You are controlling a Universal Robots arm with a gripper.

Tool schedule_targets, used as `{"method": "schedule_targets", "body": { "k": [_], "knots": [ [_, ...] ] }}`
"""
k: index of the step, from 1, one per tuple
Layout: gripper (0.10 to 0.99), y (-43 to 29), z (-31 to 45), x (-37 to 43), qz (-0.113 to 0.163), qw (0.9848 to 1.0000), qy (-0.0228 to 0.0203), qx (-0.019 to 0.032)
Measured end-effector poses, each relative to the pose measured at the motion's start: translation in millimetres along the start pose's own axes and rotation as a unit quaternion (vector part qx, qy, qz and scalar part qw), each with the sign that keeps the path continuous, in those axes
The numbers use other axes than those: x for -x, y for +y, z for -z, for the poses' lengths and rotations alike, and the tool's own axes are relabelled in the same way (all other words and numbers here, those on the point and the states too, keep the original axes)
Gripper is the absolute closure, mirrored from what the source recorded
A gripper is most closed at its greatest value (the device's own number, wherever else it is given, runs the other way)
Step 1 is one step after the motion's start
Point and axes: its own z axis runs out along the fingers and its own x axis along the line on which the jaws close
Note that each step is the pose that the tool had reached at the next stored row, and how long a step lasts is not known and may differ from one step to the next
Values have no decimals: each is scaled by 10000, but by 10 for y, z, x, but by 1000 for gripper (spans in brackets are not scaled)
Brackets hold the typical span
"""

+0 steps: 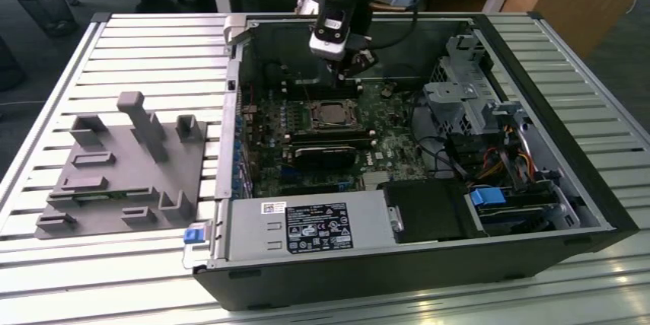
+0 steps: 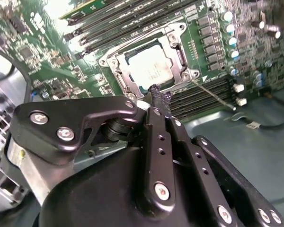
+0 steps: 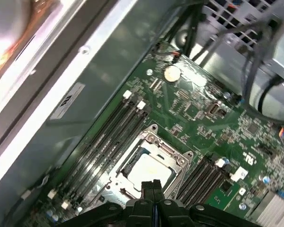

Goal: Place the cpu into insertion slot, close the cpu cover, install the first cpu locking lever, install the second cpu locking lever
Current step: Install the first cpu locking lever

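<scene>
The cpu (image 2: 150,68) lies flat in the insertion slot (image 1: 330,114) on the green board, its silver top showing. The cpu cover (image 2: 180,52) is down around it as a silvery frame; both wrist views show this, with the cpu (image 3: 149,168) framed by the cover (image 3: 173,153). A thin metal lever (image 2: 213,94) runs out from the socket's corner across the memory slots. My gripper (image 1: 355,70) hangs above the board just behind the socket, fingers together and holding nothing. Its black fingertips (image 2: 159,94) are close over the socket's edge, and the gripper (image 3: 152,185) is apart from the cover.
The open computer case (image 1: 568,188) walls in the board. A black heatsink (image 1: 325,154) sits in front of the socket, and long memory slots (image 3: 109,137) flank it. A drive cage (image 1: 477,104) with cables is at the exterior view's right. A grey fixture (image 1: 122,165) is outside at its left.
</scene>
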Motion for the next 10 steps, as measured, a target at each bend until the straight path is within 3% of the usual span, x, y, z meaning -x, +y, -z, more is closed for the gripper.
{"method": "schedule_targets", "body": {
  "k": [5, 10],
  "knots": [
    [980, 0, -2, 0, 458, 9990, 9, -4],
    [980, 0, -5, 0, 910, 9958, 18, -9]
  ]
}}
